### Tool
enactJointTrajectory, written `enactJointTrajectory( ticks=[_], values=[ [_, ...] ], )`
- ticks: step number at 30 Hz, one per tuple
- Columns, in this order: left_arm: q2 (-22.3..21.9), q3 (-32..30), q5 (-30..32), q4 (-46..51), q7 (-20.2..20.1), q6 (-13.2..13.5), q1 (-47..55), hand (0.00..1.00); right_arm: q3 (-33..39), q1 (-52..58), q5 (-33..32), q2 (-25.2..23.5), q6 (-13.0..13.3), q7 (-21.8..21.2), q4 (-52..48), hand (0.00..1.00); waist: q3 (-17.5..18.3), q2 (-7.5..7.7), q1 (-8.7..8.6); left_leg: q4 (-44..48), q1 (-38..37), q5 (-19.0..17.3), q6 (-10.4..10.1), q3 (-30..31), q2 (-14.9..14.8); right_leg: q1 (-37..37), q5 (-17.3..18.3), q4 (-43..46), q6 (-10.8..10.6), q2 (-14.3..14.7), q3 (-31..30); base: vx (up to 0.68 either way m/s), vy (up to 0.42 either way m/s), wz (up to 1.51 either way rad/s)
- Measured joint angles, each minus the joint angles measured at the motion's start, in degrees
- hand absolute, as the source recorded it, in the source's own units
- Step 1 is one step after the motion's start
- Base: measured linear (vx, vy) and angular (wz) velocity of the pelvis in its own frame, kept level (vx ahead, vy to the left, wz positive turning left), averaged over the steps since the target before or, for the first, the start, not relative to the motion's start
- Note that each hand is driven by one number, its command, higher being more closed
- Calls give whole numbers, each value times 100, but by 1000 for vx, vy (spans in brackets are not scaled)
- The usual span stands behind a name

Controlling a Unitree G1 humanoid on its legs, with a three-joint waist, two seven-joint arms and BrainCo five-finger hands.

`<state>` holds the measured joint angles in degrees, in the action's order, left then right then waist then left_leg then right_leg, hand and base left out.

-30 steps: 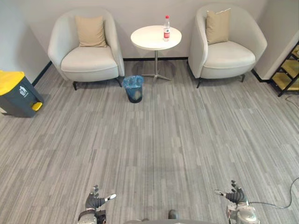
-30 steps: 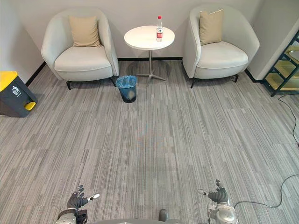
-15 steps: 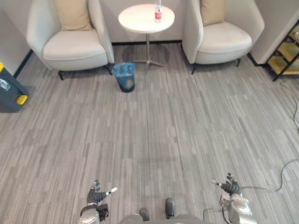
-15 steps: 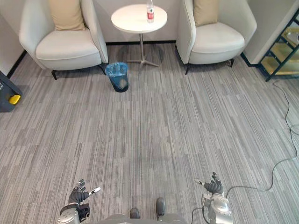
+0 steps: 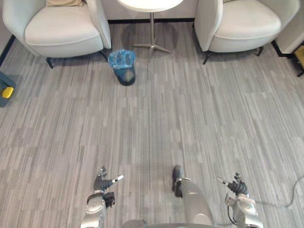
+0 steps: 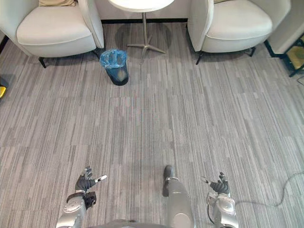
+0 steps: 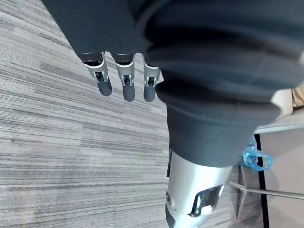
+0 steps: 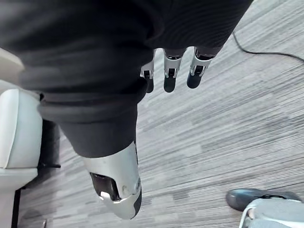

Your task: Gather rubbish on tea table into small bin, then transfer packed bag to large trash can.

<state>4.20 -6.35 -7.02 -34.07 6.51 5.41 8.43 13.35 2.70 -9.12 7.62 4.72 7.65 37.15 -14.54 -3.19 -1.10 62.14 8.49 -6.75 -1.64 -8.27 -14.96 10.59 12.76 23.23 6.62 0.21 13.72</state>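
Grey carpeted floor [image 5: 152, 118], open between the robot and the seating. Left armchair [image 5: 57, 33] and right armchair [image 5: 242, 23] flank the round white worktop [image 5: 150, 4]. Its near rim and pedestal are in frame, so any rubbish on it cannot be told. A corner of the large trash can [image 5: 4, 90] shows at the left edge. The small bin [image 5: 122, 69] stands on the floor, just off the left armchair's front corner and near the pedestal foot. It is upright, long axis vertical, its blue-bagged mouth facing up.

Left hand [image 5: 102, 183] and right hand [image 5: 236, 186] hang low by the body, fingers straight and spread, holding nothing.

Step judged in hand: the approach. A good approach would head straight for the pedestal and pass the small bin on its right. It would stop with the worktop in reach and both hands clear of the armchairs.
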Motion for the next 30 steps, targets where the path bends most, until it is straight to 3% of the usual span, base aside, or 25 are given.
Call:
enactJointTrajectory(
  ticks=[2, 4, 6, 7, 8, 9, 10, 11, 12, 13, 14, 15, 16, 18, 20, 21, 22, 23, 24, 25, 26, 28, 29, 30],
  values=[
    [-67, 16, 0, 74, -2, 0, 5, 0, -46, 9, -48, -145, 83, -4, -199, 0, -61, 192, 102, 145, 452, -176, 43, -376, -7, -596, 10, -437, 13, -30, -141, 533, -142, -20],
    [-221, 40, 2, 261, -5, 10, 67, 0, -41, 2, -64, -170, 140, -2, -403, 0, -80, 224, 265, -477, 1153, -292, 173, -860, 37, -1339, 39, -1138, -26, -10, -238, 559, -70, -26],
    [-296, 96, 4, 291, -11, 9, 62, 0, -20, -94, -167, -125, 144, 5, -450, 0, -82, 217, 455, -1783, 1654, -272, 147, -982, 355, -1764, 156, -1566, -144, -51, -415, 613, -3, -46],
    [-308, 186, 6, 296, -11, 7, 75, 0, -23, -143, -179, -70, 143, 14, -333, 0, -73, 216, 562, -3022, 1775, -106, -71, -778, 677, -1970, 296, -1728, -259, -90, -553, 599, 108, -73],
    [-353, 181, 8, 295, -4, -7, 175, 0, -1, -243, -179, -25, 133, 36, -166, 0, -5, 105, 664, -4195, 1775, 115, -218, -645, 833, -2228, 415, -1909, -338, -23, -693, 486, 102, -81],
    [-352, 182, 10, 296, -2, -8, 243, 0, 6, -210, -179, -19, 131, 66, -103, 0, 43, 98, 690, -4446, 1795, 142, -131, -589, 833, -2327, 543, -1934, -362, 1, -784, 782, 252, -86],
    [-283, 193, 28, 246, 5, -35, 355, 0, 10, -221, -178, -108, 106, 112, 52, 0, 224, 204, 796, -4046, 1882, 532, 257, -513, 954, -2457, 915, -1720, -540, -138, -937, 733, 229, -54],
    [-223, 199, 40, 229, 10, -68, 369, 0, 41, -88, -176, -190, 99, 116, 91, 0, 350, 459, 782, -3760, 1854, 367, 476, -580, 1153, -2250, 1093, -900, -726, -430, -955, 894, 264, -31],
    [-216, 216, 41, 228, 13, -65, 341, 0, 61, -16, -171, -210, 98, 116, 97, 0, 381, 533, 780, -3713, 1767, 213, 503, -600, 1208, -1988, 1082, -226, -782, -559, -958, 784, 182, 6],
    [-206, 311, 40, 192, 8, -59, 280, 0, 142, 4, -165, -260, 95, 110, 214, 0, 388, 602, 754, -3692, 1465, -87, 584, -612, 1358, -1396, 600, 1418, -1323, -783, -1016, 765, 195, 15],
    [-157, 392, 41, 122, 16, -79, 207, 0, 130, -25, -157, -284, 77, 101, 310, 0, 373, 635, 629, -3750, 1069, -330, 641, -591, 1484, -874, 235, 2831, -1480, -963, -1049, 760, 193, 16],
    [-146, 417, 41, 103, 21, -112, 176, 0, 125, -18, -153, -289, 51, 93, 308, 0, 371, 635, 586, -3821, 776, -447, 669, -578, 1546, -657, 251, 3354, -1415, -1069, -1018, 763, 153, 9],
    [-159, 427, 41, 105, 36, -116, 172, 0, 100, 11, -147, -291, 28, 91, 304, 0, 359, 590, 510, -4047, 147, -650, 678, -567, 1600, -382, 320, 3838, -1159, -1185, -846, 724, 115, -1],
    [-140, 443, 35, 117, 115, -97, 143, 0, -68, 54, -108, -265, 47, 67, 224, 0, 398, 437, 429, -4544, -709, -811, 646, -436, 1571, 114, 447, 3732, -965, -1180, -426, 683, 73, 13],
    [-80, 394, -16, 62, 116, -46, -74, 0, -129, -20, -28, -237, 48, -22, 259, 0, 366, 255, 190, -4839, -1288, -831, 610, -221, 1333, 798, 517, 2235, -819, -875, -62, 746, -35, 66],
    [-71, 380, -18, 41, 116, -45, -124, 0, -128, -14, -27, -225, 45, -22, 275, 0, 355, 234, 178, -4841, -1357, -830, 605, -180, 1274, 957, 463, 1700, -851, -796, -94, 813, -126, 67],
    [-55, 328, -21, 25, 118, -45, -184, 0, -122, 9, -28, -193, 38, -20, 316, 0, 362, 244, 174, -4892, -1550, -840, 394, -86, 1192, 1173, 32, 524, -916, -618, -274, 404, -84, 45],
    [-48, 295, -21, 20, 123, -46, -204, 0, -114, 26, -26, -184, 33, -16, 324, 0, 366, 268, 164, -4947, -1677, -867, 227, -37, 1180, 1193, -343, -84, -928, -536, -428, 830, -196, 70],
    [-5, 185, -21, -5, 129, -47, -155, 0, -108, 117, -7, -149, 28, -8, 338, 0, 393, 321, 162, -4933, -1977, -1055, -92, 200, 1157, 1160, -1902, -829, -892, -371, -839, 588, -173, 57],
    [-98, 149, -20, -145, 130, -52, -192, 0, -87, 101, 25, -57, 22, -9, 401, 0, 396, 154, 158, -4868, -2067, -1091, -149, 327, 994, 1180, -1917, -525, -741, -277, -848, 864, -245, 53],
    [-140, 106, -18, -155, 133, -63, -174, 0, -83, 11, 27, -33, -39, -7, 426, 0, 410, 75, 180, -4483, -1927, -869, -360, 416, 849, 1158, -1560, -271, -618, -240, -699, 852, -296, 29],
    [-271, 84, -22, -143, 134, -64, -195, 0, -116, 19, 30, -68, -48, -14, 126, 0, 390, 72, 162, -2973, -1342, -114, -259, 411, 728, 820, -1191, -193, -507, -255, -571, 739, -272, 27],
    [-406, 25, -35, -112, 128, -61, -164, 0, -150, 63, 30, -104, -54, -7, -73, 0, 373, 68, 217, -2015, -958, 366, -316, 399, 550, 497, -1110, -316, -434, -239, -528, 472, -171, 20],
    [-478, 48, -74, -56, 113, -57, -140, 0, -183, 61, 28, -184, -50, 3, -286, 0, 337, 90, 191, -1026, -612, 255, -194, 154, 291, 3, -1059, -492, -355, -209, -438, 548, -183, 15]
  ],
)
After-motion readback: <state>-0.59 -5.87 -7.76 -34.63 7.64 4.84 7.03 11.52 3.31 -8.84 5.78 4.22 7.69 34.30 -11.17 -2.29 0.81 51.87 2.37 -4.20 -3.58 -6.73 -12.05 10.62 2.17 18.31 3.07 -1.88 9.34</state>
